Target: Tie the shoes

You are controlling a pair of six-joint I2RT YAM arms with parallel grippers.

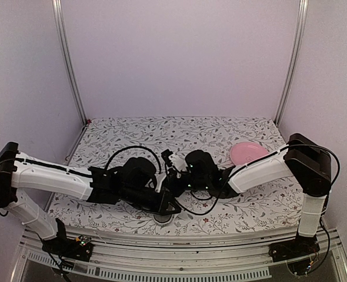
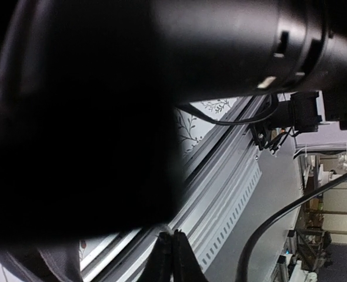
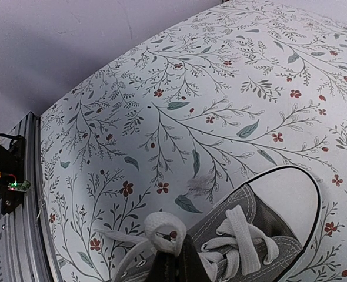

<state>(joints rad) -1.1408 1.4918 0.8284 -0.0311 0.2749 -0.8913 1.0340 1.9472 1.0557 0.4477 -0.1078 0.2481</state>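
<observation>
Shows 1 grey sneaker on floral tablecloth, mid-table near the front edge. Finds right gripper jaws pressed together, pinching a white lace loop. Finds left gripper jaws pressed together too. Places pink plate well apart, far right.

I'm seeing soft, even, pinkish light from above and faint shadows. Left wrist feed is mostly black blur. Right wrist: sneaker crisp, tabletop bowed.
</observation>
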